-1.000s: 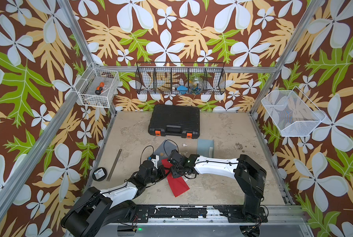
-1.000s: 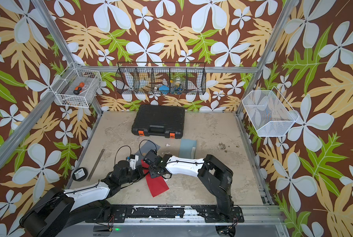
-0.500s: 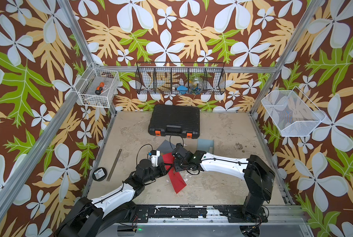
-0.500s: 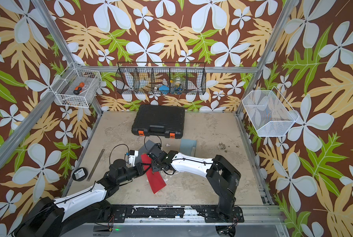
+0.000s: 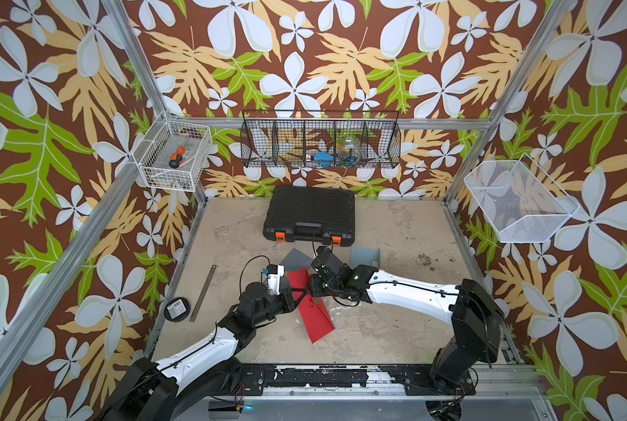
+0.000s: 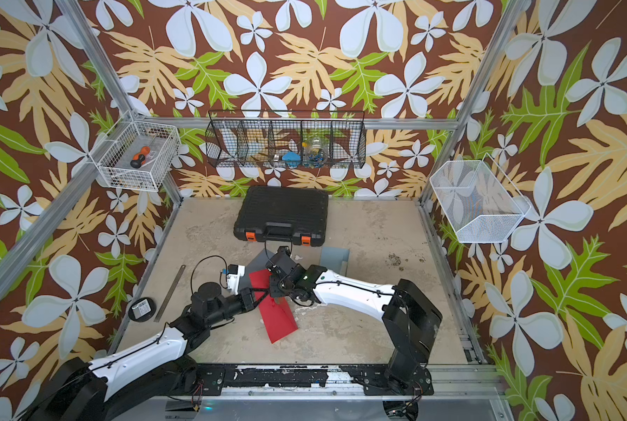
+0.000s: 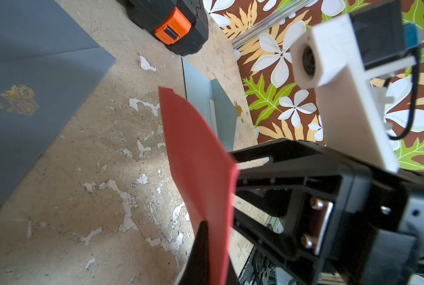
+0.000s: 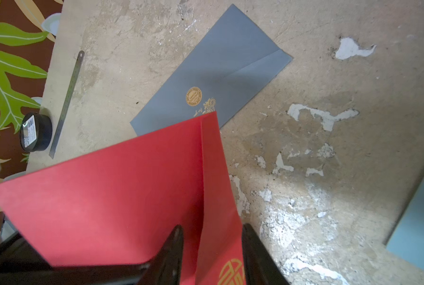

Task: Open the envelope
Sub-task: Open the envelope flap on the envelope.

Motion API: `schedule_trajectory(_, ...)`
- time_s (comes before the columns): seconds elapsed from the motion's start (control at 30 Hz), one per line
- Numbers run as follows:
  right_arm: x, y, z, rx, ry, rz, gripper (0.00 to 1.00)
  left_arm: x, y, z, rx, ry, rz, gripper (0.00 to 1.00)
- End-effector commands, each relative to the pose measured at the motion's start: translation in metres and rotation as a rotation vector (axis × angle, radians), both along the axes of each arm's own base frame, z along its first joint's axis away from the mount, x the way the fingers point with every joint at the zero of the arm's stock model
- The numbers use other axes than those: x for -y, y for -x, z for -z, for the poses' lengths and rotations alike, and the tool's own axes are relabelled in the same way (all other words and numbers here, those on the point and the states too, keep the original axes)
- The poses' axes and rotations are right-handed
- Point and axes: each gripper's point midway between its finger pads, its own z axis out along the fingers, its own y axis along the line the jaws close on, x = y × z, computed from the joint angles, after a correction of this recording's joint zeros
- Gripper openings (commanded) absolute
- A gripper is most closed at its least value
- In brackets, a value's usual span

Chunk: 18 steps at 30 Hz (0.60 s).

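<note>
The tan table (image 5: 396, 328) fills the middle of both top views, with a black case (image 5: 310, 213) at its upper edge. The red envelope (image 5: 314, 317) sits just below frame centre, between the two arms. The left gripper (image 5: 302, 290) is pinched tight on its edge. The right gripper (image 8: 212, 232) has its fingers apart, astride the flap. A grey envelope (image 8: 213, 74) lies just above, and a ruler (image 8: 66, 103) and a round tin (image 8: 34, 132) lie at the left.

left fingers (image 7: 201, 246) pinched together | right fingers (image 8: 171, 251) parted | 2 arms converge low
</note>
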Motion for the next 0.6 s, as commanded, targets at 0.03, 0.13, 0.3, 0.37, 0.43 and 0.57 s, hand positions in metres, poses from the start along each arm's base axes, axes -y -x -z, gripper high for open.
schedule_trajectory(0.03, -0.004, -0.001, 0.001, -0.003, -0.004, -0.003, 0.38, 0.011, 0.003, -0.029, 0.109, 0.053, 0.073, 0.06)
schedule_trajectory(0.13, -0.004, 0.002, 0.005, -0.017, 0.002, -0.006, 0.36, 0.011, 0.002, -0.029, 0.112, 0.053, 0.068, 0.06)
schedule_trajectory(0.3, -0.001, 0.005, 0.016, -0.001, 0.092, -0.014, 0.32, 0.01, 0.001, -0.029, 0.111, 0.051, 0.061, 0.06)
schedule_trajectory(0.37, -0.001, 0.006, 0.017, 0.017, 0.119, -0.019, 0.31, 0.01, 0.0, -0.03, 0.112, 0.05, 0.057, 0.06)
schedule_trajectory(0.43, 0.002, 0.005, 0.018, 0.03, 0.151, -0.015, 0.3, 0.01, 0.0, -0.029, 0.106, 0.047, 0.055, 0.06)
schedule_trajectory(0.57, 0.016, 0.0, 0.02, 0.065, 0.207, 0.013, 0.27, 0.008, 0.0, -0.025, 0.098, 0.032, 0.049, 0.06)
